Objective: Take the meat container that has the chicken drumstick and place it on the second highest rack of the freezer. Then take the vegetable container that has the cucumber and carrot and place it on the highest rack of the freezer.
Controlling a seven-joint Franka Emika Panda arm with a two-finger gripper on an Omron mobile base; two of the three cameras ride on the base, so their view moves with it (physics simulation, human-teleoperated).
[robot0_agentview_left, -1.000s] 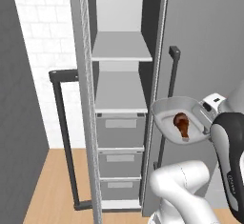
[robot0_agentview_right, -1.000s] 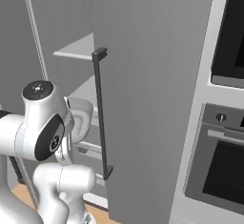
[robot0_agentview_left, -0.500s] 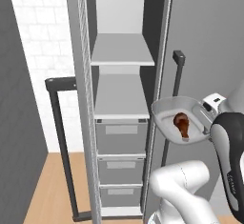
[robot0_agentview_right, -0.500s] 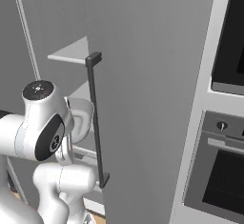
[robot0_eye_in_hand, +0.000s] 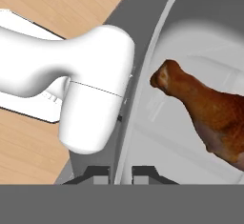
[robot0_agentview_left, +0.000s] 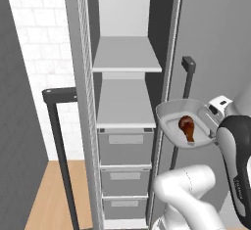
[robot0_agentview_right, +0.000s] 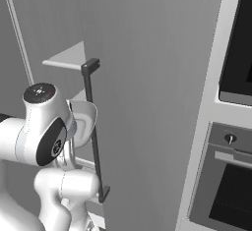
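**A:** Brown drumstick (robot0_eye_in_hand: 209,116) first, since it sits closest: it lies inside the meat container (robot0_agentview_left: 188,128), long axis running from about ten o'clock to four o'clock in the hand view, knob end toward ten.

**B:** And the jaws?

**A:** The gripper (robot0_eye_in_hand: 123,173) is pinched right down on the container's near rim, one tip on each side of the wall. So the tray is held and hangs in the air, clear of any shelf.

**B:** Where's the freezer (robot0_agentview_left: 127,106) from there?

**A:** In the left base view the open compartment lies at roughly nine o'clock from the tray. Nearest is the second highest rack (robot0_agentview_left: 126,107), a touch above the tray's rim; the highest rack (robot0_agentview_left: 127,55) sits beyond at about eleven o'clock.

**B:** So the carry goes leftward and slightly up?

**A:** That's my reading, with the dark door handle (robot0_agentview_left: 180,114) just behind the tray to mind.
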